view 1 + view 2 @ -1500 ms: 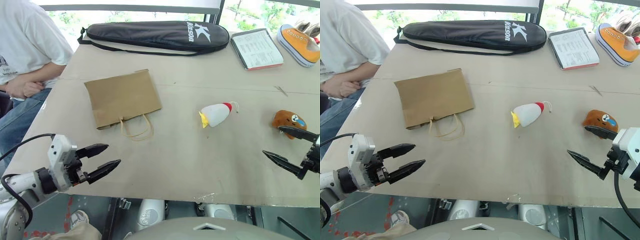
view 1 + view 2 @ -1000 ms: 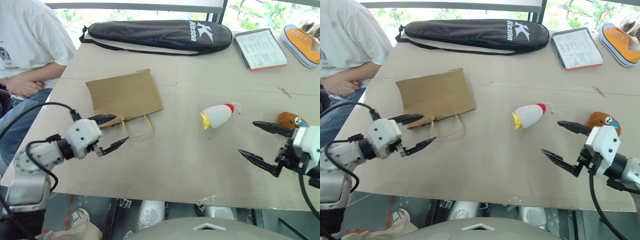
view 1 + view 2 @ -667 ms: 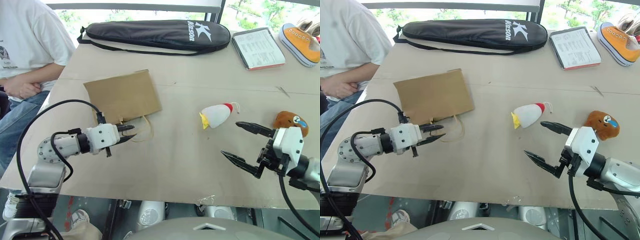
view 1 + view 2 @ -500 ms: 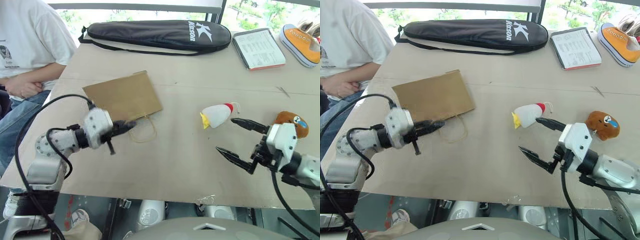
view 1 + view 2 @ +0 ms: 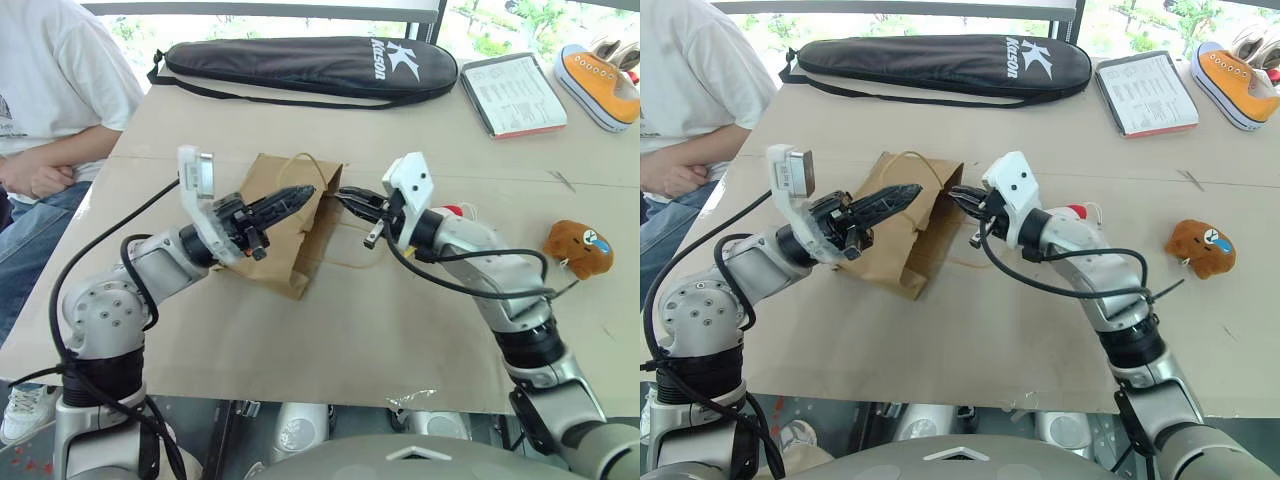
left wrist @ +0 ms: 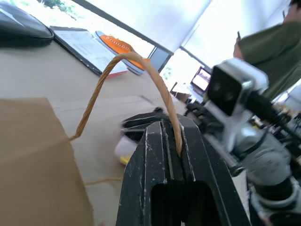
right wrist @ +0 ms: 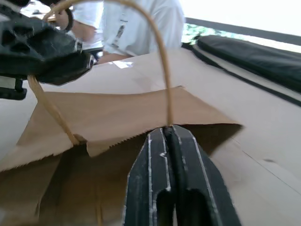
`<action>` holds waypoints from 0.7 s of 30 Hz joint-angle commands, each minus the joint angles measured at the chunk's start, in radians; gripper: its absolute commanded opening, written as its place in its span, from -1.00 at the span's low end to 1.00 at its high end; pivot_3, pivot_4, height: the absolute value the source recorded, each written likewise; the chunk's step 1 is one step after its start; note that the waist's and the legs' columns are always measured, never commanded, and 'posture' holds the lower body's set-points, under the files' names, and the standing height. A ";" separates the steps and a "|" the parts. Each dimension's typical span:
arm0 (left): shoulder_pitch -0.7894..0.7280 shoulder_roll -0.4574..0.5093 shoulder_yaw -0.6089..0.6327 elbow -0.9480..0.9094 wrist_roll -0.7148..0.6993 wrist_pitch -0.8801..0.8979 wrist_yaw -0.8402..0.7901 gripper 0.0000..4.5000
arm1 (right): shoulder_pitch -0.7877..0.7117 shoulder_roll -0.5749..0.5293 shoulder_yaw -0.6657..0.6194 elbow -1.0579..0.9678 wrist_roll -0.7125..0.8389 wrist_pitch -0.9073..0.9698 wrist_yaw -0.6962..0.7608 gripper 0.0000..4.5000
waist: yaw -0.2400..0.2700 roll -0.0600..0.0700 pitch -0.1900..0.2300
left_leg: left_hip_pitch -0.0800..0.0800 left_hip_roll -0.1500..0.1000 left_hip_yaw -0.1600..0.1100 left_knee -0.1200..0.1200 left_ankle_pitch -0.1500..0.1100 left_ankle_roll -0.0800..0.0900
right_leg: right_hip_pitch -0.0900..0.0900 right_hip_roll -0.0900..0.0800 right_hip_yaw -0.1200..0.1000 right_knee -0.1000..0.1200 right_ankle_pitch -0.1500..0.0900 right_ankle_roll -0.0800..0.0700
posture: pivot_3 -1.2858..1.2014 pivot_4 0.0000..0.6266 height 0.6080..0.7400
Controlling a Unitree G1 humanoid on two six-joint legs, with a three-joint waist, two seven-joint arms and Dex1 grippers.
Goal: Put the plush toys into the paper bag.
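Right now the paper bag [image 5: 283,225] sits lifted near the table's [image 5: 330,330] middle, mouth toward my right gripper [image 5: 350,199], which is clenched on its handle. My left gripper [image 5: 297,192] is clamped on a twine handle [image 6: 136,75]. Behind my right arm lies the white toy [image 5: 1072,213]; the brown bear [image 5: 578,248] waits by the right edge.

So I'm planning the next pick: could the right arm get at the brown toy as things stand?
Probably not yet. The right pincer is shut on a bag handle, far from the brown toy lying alone off to its right. Nothing blocks the way, but it must let go first.
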 commanded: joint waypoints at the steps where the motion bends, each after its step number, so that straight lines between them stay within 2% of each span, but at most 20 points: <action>1: -0.011 -0.017 0.062 -0.052 -0.119 0.005 0.102 -1.00 | -0.018 0.045 0.031 0.116 -0.029 -0.121 0.071 -0.99 | -0.001 0.000 0.000 | 0.000 0.000 0.000 0.000 0.000 0.000 | 0.000 0.000 -0.001 0.000 0.000 0.000 | 0.03 -0.52 1.00; 5: -0.015 -0.033 0.080 -0.061 -0.179 -0.003 0.178 -1.00 | -0.025 0.104 0.081 0.262 -0.077 -0.228 0.130 -0.99 | -0.004 0.000 0.000 | 0.000 0.000 -0.001 0.000 0.000 -0.001 | 0.000 0.000 -0.001 0.001 0.000 0.000 | 0.03 -0.52 1.00; 10: 0.002 -0.024 0.063 -0.089 -0.185 0.004 0.194 -1.00 | -0.075 0.182 0.120 0.454 -0.141 -0.352 0.187 -0.99 | -0.005 0.000 0.000 | 0.000 0.000 -0.001 0.000 0.001 -0.002 | 0.000 0.000 -0.001 0.001 0.000 0.000 | 0.03 -0.52 1.00; 14: 0.007 -0.035 0.038 -0.105 -0.161 -0.005 0.190 -1.00 | -0.169 0.271 0.166 0.722 -0.234 -0.487 0.216 -0.99 | -0.006 0.000 0.000 | 0.001 0.000 -0.002 0.000 0.001 -0.003 | 0.000 0.000 -0.002 0.001 0.000 0.000 | 0.03 -0.52 1.00; 17: 0.012 -0.035 0.041 -0.117 -0.170 -0.006 0.197 -1.00 | -0.224 0.334 0.143 0.864 -0.255 -0.570 0.218 -0.99 | -0.008 0.001 0.000 | 0.002 0.000 -0.002 -0.002 0.002 -0.004 | 0.000 0.001 -0.002 0.001 0.000 -0.001 | 0.03 -0.52 1.00; 21: 0.036 -0.023 0.058 -0.135 -0.171 -0.008 0.197 -1.00 | -0.261 0.370 0.120 0.935 -0.269 -0.652 0.240 -0.99 | -0.006 0.001 0.000 | 0.002 -0.001 -0.003 -0.005 0.003 -0.005 | 0.000 -0.002 -0.004 0.000 0.000 -0.001 | 0.03 -0.52 1.00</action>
